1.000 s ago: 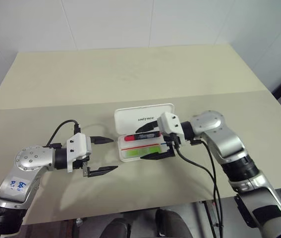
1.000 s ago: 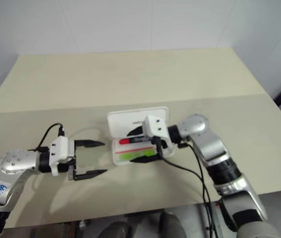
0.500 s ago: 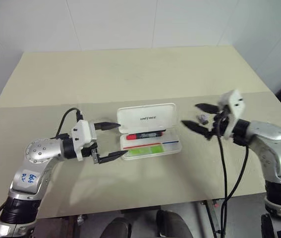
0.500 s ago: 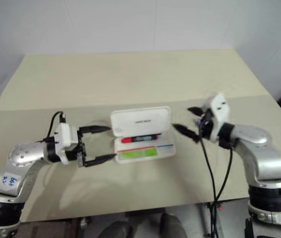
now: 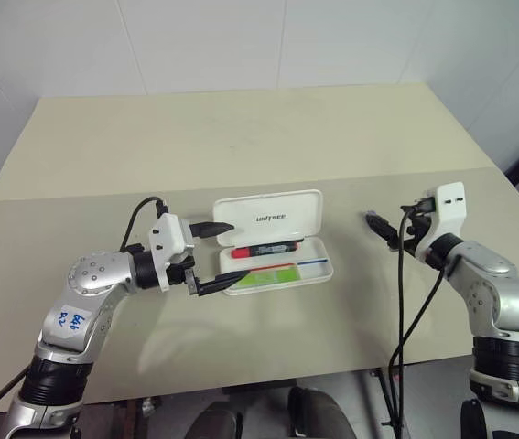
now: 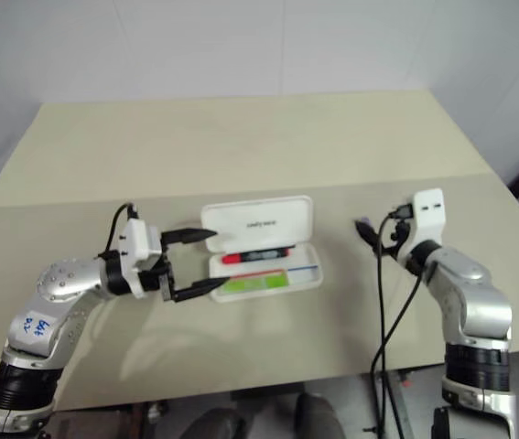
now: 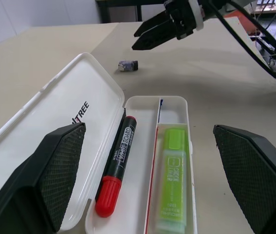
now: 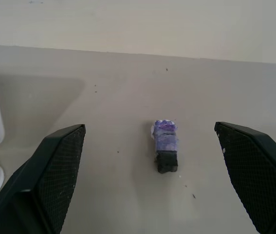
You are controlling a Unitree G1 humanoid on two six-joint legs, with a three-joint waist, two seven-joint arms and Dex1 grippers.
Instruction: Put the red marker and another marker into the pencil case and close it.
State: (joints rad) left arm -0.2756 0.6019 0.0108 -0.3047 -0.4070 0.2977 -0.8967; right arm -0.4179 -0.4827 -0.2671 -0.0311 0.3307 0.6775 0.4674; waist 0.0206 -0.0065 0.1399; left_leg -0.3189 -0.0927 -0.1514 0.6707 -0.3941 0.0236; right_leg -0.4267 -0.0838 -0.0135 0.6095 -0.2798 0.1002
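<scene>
beige table [image 5: 241,128] stands against white tiled walls [image 5: 204,41].

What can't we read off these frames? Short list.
- Pencil case lid lettering: left wrist view, the start is hidden behind that pincer's finger.
- Red marker label: left wrist view, print too small to read in full.
- Small block: right wrist view, too small to tell what it is.
- Right pincer: head views, fingers overlap, so the gap is hard to judge.

a beige counter [image 5: 241,137] with a seam across it stands against a white panelled wall [image 5: 241,37].
</scene>
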